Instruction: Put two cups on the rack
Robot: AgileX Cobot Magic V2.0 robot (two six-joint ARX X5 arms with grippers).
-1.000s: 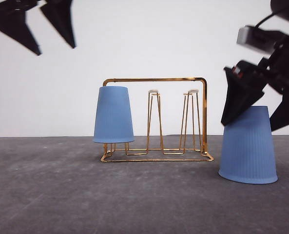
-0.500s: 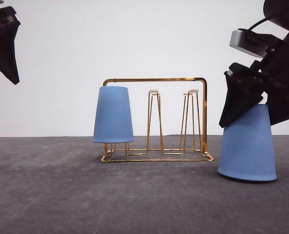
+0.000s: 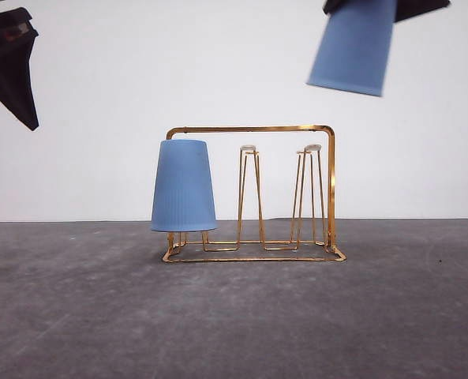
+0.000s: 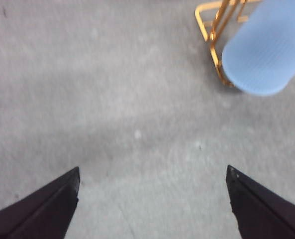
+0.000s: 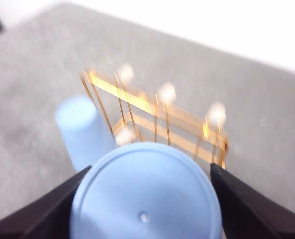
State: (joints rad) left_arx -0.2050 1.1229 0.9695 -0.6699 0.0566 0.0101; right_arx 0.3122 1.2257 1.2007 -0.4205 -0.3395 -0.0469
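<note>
R gripper [image 5: 146,199] pinching 2nd cup [image 3: 353,46] high above rack [image 3: 253,193], 1st cup [image 3: 183,186] inverted on rack's left prong, L gripper [image 4: 152,174] jaws spread, up left of rack

The left gripper [image 4: 152,199] is formed of two matte black fingers [image 4: 40,209], each tapered to a sharp wedge-shaped tip. The right gripper [image 5: 146,204] is built of the same flat, black, angular fingers [image 5: 246,209]. A small reddish mark is seen on the black body of the left gripper in the front view.

Front camera low at table level facing rack [image 3: 251,193], wrist cameras looking down, all sharing rack
</note>
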